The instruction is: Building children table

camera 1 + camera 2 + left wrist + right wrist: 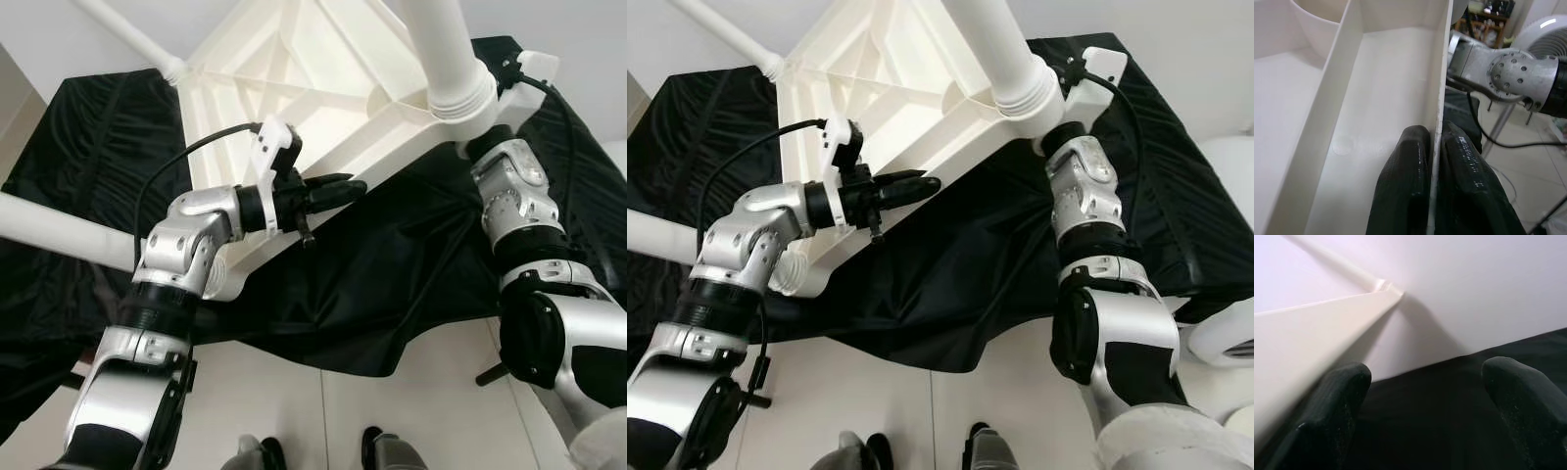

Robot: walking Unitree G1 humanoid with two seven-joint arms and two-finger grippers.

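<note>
A white plastic children's table (294, 59) lies upside down on a black cloth (392, 264), its ribbed underside facing me. One thick white leg (446, 49) rises from the near corner, another leg (59, 230) sticks out at the left, and a thin one (127, 34) stands at the far corner. My left gripper (348, 186) is shut on the table's thin rim (1442, 73), one finger (1405, 186) on each side. My right gripper (1430, 377) is behind the near corner, open, over black cloth beside the table's white edge (1312, 333).
The black cloth drapes over a low surface and ends above the pale tiled floor (323, 411). A white fan (1229, 196) stands at the right. My feet (382, 450) show at the bottom edge. My right arm (1508, 73) passes close by the rim.
</note>
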